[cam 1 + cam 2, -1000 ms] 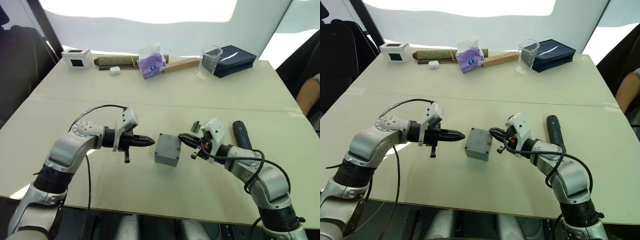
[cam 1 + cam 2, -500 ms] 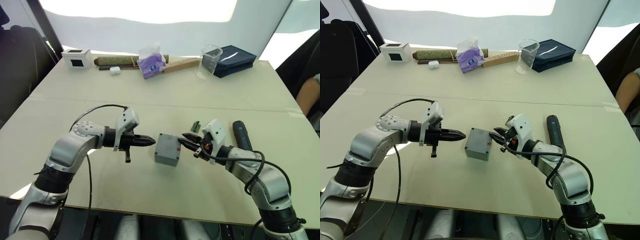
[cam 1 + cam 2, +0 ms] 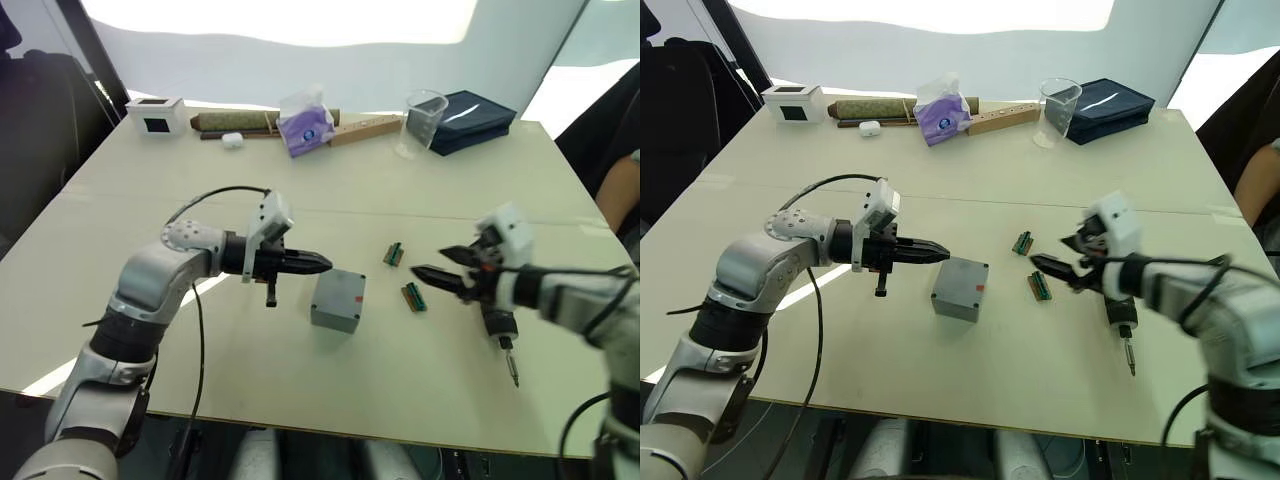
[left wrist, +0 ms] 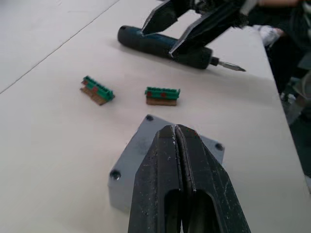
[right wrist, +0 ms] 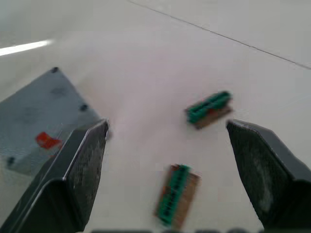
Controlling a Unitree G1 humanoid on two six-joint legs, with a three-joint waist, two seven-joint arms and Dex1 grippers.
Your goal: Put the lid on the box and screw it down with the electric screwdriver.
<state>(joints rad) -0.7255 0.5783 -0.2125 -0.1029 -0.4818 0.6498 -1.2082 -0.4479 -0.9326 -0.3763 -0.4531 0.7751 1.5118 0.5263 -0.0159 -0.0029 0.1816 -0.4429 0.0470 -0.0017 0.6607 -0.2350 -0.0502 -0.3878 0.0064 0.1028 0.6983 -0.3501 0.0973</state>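
Left wrist view: grey box (image 4: 141, 165), lid on, below pressed-together left gripper (image 4: 176, 141); right gripper (image 5: 167, 160) spread.

Head stereo pair looks down over the table (image 3: 300, 380); 2 wrist views sit close, sharing the box (image 4: 146, 160).

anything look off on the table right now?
Nothing spilled or damaged. The box sits flat with its lid on, turned askew to the table edge. Two green strips lie loose beside it at different angles. The electric screwdriver lies flat under the open right gripper, ungripped. The left gripper is shut, empty.
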